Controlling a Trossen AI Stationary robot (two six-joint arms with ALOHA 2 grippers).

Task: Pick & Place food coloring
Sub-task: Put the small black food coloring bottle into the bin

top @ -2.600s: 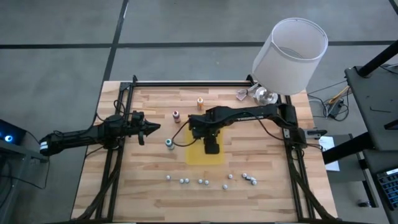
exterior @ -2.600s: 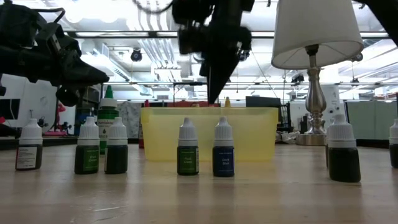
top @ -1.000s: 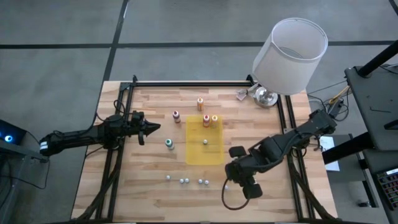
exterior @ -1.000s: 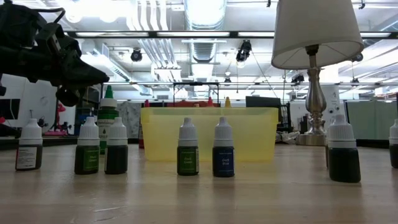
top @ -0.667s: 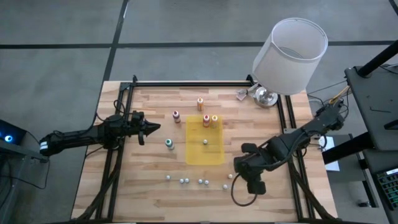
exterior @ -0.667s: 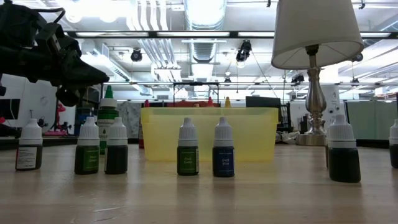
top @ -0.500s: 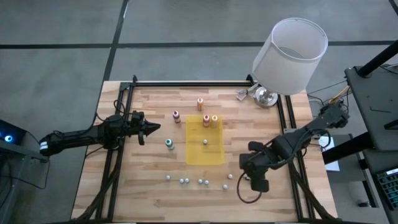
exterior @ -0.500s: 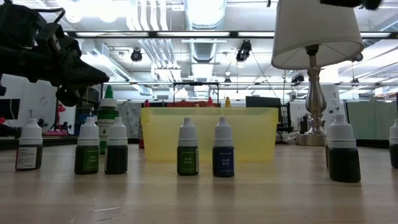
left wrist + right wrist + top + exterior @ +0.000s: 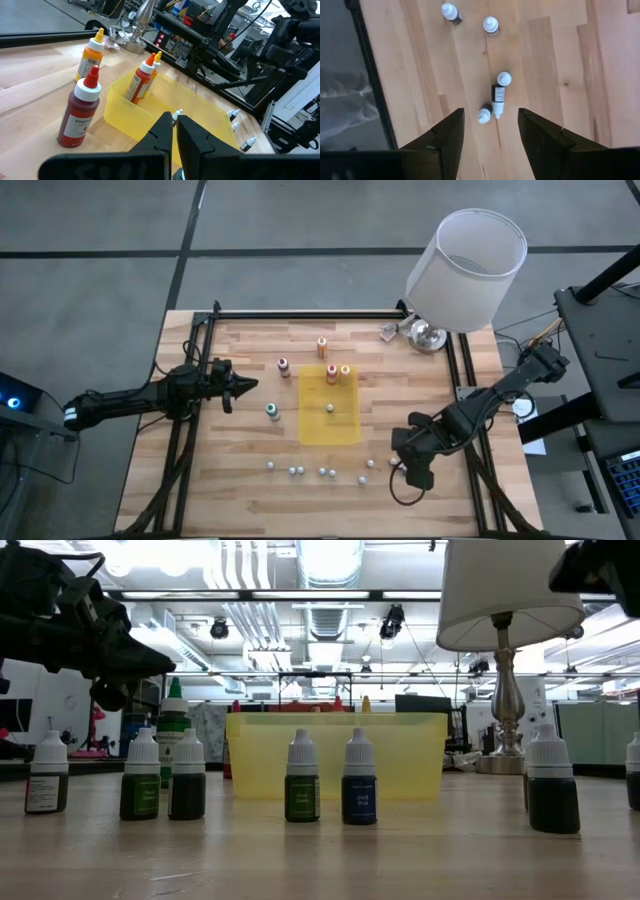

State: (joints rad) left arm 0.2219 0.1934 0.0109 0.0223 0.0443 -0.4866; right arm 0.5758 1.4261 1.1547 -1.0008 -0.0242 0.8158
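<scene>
The right gripper [image 9: 411, 470] hangs over the lower right part of the light wooden table [image 9: 240, 450], jaws partly open and holding nothing. It points straight down at a cluster of three small white-capped dropper bottles of food coloring [image 9: 496, 97]. Two of the three stand upright. The third lies on its side between them, with its dark label showing.

This lying bottle sits almost directly under the gap between the jaws, a little ahead of the fingertips. Its long axis runs along the jaws' faces, across their closing line, so closing would squeeze it across its narrow body. One upright bottle [image 9: 484, 115] stands right at its cap end and the other [image 9: 504, 78] just beside its base. I judge that coming down cleanly on only one of the three is the tricky part.

More dropper bottles form a loose row [image 9: 300, 471] along the lower edge of the table in the high view. One stands already in the middle of the translucent yellow plastic tray [image 9: 345, 430] at the centre of the frame. Larger squeeze bottles stand nearby: an orange one [image 9: 322, 346], a dark red one [image 9: 284, 366] and a teal one [image 9: 272, 411] outside the tray, and a red-orange one [image 9: 332, 373] and a yellow one [image 9: 345, 370] in its upper end.

The left gripper [image 9: 240, 386] waits at the left of the frame with its jaws pressed together, well apart from the cluster. The right arm is clearly the nearer.
</scene>
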